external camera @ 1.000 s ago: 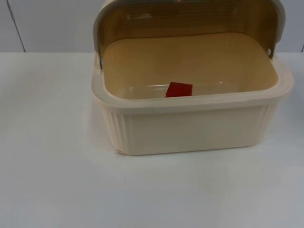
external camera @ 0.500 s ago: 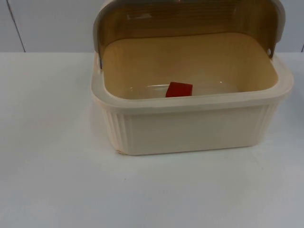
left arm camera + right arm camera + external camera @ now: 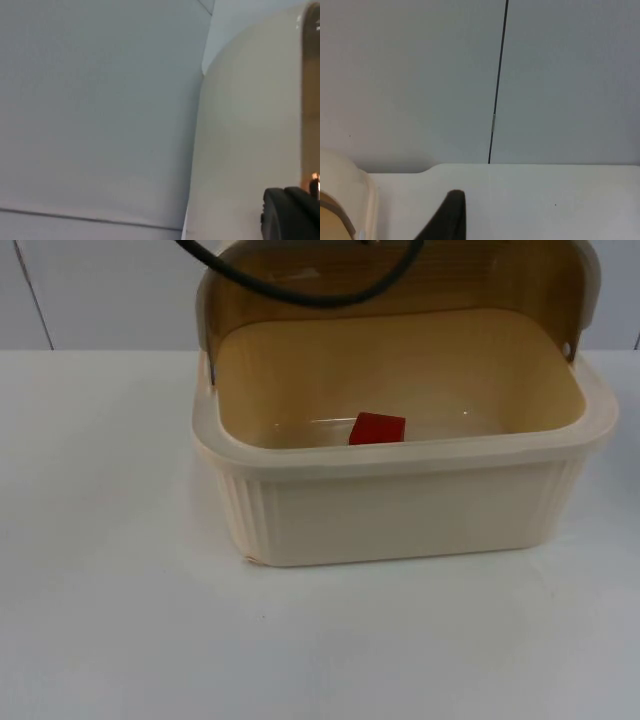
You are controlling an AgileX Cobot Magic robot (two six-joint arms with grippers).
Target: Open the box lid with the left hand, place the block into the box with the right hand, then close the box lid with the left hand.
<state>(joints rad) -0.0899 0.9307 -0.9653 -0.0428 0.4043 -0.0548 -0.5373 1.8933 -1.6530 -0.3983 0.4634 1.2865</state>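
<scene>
A white table [image 3: 110,620] runs back to a grey partition wall [image 3: 100,290], whose panels meet at a thin dark seam in my right wrist view. The tabletop is smooth and plain, with a soft shadow under the cream box [image 3: 400,510] that stands on it, ribbed at its front corners. The box lid [image 3: 400,280] is swung up and back, its amber inside facing forward above the open cavity. The red block [image 3: 377,428] lies on the box floor, close to the front wall, near the middle.

My left gripper [image 3: 295,212] hangs right beside the pale outer shell of the raised lid, with the wall behind; I cannot tell how its jaws stand. My right gripper [image 3: 447,217] hovers over the table near the box's rounded edge, facing the wall, and its jaw state is likewise hidden from me.
</scene>
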